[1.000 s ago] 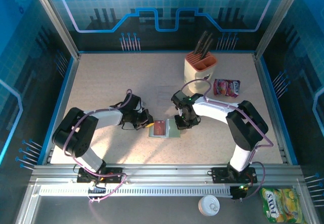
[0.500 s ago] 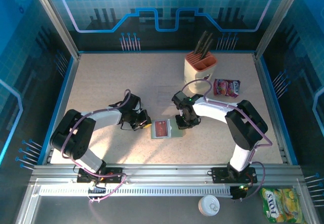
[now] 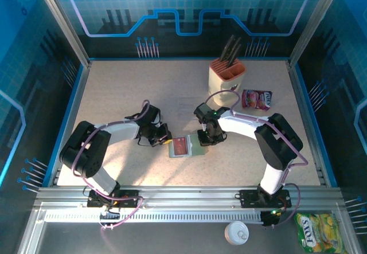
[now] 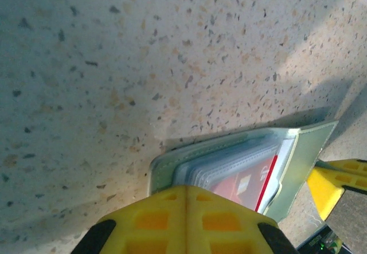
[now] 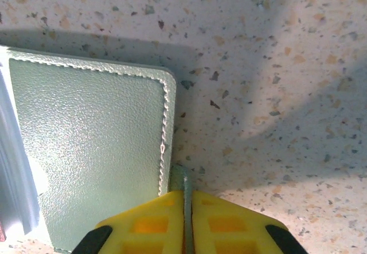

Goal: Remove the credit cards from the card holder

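Cards (image 3: 181, 146) sit in the open holder (image 3: 196, 149) flat on the counter (image 3: 126, 93) between the claws: right claw (image 3: 203, 142) pinches its tab (image 5: 181, 176), left claw (image 3: 168, 141), pressed together, sits at the card-side edge.

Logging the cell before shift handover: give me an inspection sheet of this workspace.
Surface: speckled beige table, no spills seen.
Job's things: card holder lying open; red credit card inside its sleeves.
Clutter: knife block, pink snack packet.
Grippers: left gripper shut at the holder's edge; right gripper shut on its tab.
Cables: purple cables looped along both arms.
Surroundings: blue panel walls; yellow snack bag outside the near rail.
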`<state>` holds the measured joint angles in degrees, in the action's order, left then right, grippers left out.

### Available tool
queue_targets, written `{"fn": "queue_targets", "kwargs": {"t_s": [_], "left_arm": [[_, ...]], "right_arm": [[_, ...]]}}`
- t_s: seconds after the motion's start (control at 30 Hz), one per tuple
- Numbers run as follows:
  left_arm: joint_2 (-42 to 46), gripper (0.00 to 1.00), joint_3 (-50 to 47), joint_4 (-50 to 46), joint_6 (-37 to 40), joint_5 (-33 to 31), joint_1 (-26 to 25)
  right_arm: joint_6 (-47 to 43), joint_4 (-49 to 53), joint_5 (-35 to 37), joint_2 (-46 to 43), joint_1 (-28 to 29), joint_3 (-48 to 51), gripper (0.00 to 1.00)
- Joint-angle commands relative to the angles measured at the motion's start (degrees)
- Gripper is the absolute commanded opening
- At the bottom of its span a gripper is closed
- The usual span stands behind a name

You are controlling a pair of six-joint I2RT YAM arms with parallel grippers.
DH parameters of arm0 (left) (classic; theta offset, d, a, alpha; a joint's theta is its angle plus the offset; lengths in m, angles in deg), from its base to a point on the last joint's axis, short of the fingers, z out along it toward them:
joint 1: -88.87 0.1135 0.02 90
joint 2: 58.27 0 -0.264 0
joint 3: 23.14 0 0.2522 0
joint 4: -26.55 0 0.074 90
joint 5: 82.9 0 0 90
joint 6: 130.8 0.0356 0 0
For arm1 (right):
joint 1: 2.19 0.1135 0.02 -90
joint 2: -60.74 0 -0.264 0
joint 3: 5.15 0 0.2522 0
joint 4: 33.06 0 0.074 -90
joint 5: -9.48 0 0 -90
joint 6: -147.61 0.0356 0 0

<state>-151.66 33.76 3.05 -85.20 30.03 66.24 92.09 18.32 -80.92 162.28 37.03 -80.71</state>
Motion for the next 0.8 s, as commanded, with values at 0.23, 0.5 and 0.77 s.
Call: {"fn": "queue_targets", "kwargs": {"t_s": [0.23, 0.5, 0.77], "left_arm": [[-2.4, 0.06, 4.0, -3.0, 4.4, 3.0, 2.7], [0.2, 0.06, 3.6, -4.5, 4.0, 3.7, 2.7], [3.5, 0.06, -0.7, -3.9, 1.2, 3.4, 0.6]], "right_arm": [[3.7, 0.0, 1.4, -0.8, 1.1, 1.7, 0.12], [3.9, 0.6, 3.1, -1.4, 0.6, 2.2, 0.12], [3.5, 0.3, 2.6, -1.0, 0.2, 2.3, 0.12]]}}
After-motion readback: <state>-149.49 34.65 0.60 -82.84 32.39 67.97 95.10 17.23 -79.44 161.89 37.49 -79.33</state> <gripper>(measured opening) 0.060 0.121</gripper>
